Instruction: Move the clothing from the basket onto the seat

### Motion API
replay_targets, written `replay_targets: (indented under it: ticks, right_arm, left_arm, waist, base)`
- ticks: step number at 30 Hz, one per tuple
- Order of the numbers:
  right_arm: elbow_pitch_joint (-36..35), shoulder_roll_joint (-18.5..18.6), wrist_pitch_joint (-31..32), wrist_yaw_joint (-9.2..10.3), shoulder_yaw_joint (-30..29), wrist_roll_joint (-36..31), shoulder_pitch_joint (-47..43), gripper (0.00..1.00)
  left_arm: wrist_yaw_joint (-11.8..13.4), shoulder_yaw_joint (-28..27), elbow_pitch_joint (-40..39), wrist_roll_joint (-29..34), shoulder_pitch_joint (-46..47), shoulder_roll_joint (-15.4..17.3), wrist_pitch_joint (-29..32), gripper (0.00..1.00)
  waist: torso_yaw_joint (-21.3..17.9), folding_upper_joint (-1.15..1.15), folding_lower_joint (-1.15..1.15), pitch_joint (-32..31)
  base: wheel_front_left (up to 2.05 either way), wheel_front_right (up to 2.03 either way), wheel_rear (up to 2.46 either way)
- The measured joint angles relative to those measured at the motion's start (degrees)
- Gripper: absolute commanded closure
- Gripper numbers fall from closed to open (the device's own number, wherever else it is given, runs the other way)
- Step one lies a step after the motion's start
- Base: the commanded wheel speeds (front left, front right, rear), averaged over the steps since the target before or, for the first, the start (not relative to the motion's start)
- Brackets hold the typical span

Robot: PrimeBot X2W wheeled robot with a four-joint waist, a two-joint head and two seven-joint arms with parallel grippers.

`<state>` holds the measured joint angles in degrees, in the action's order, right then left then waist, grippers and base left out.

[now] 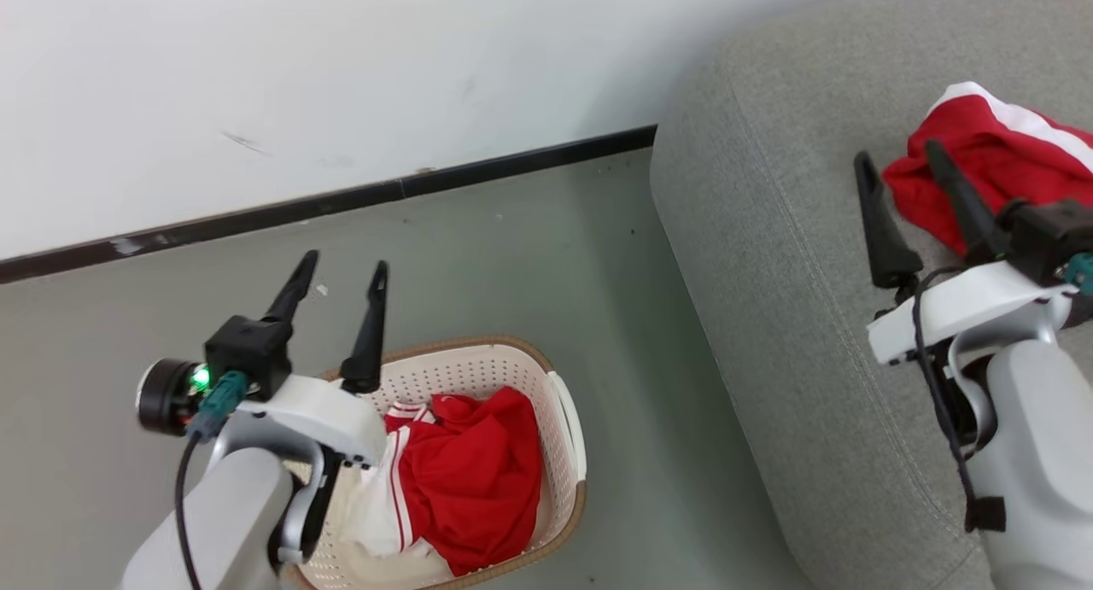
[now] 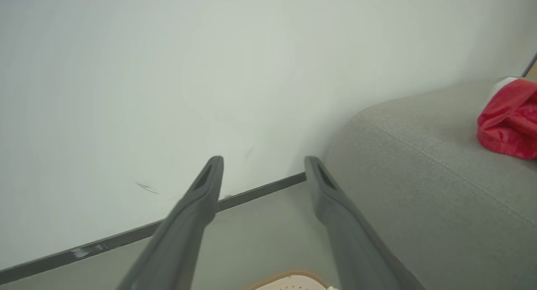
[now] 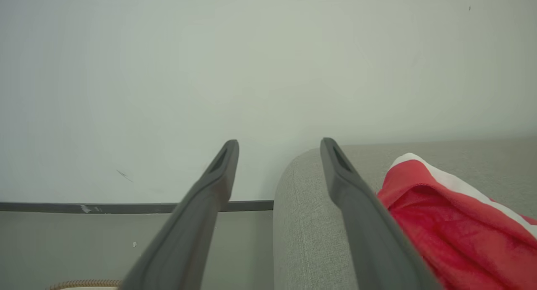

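Below and a little behind my left pincer (image 1: 346,261), whose two long dark fingers stand wide apart and hold nothing, sits the oval cream plastic laundry basket with perforated walls and a brown woven-look rim (image 1: 512,376), on the grey-green floor (image 1: 598,257). Inside it, nearer my wrist than my fingertips, lies a crumpled red garment (image 1: 478,479) against a white cloth with red stripes (image 1: 376,517). These may be one piece, but my forearm hides too much for me to tell. Ahead of those fingertips runs the dark skirting strip (image 1: 341,199) at the foot of the white wall (image 1: 341,78). My right pincer (image 1: 898,153) is likewise spread wide and empty, hovering over the large grey fabric-upholstered sofa with a stitched seam (image 1: 768,274). Just beside its outer finger, on the cushion, rests a bunched red garment with a white band (image 1: 999,163); the finger crosses in front of it, and I cannot say whether they touch.
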<state>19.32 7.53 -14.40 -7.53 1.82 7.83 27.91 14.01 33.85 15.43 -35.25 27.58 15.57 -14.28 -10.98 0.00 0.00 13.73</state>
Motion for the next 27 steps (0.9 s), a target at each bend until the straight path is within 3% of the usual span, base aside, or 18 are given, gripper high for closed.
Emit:
replay_targets:
  ticks: [9, 27]
  right_arm:
    - [-1.8, -1.9, 0.0, 0.00, 0.5, -0.3, -5.6, 0.00]
    - [-4.8, -4.0, 0.0, 0.01, 1.1, -0.9, -18.1, 0.00]
  left_arm:
    - [3.3, -5.7, -2.2, 0.0, -5.6, 2.0, 0.0, 0.00]
    - [3.6, -9.7, -3.7, -0.7, -17.7, 2.4, 0.0, 0.00]
  waist:
    - [2.3, 0.00, 0.00, -3.2]
    - [6.5, 0.00, 0.00, -10.4]
  base:
    - [0.00, 0.00, 0.00]
    - [0.00, 0.00, 0.00]
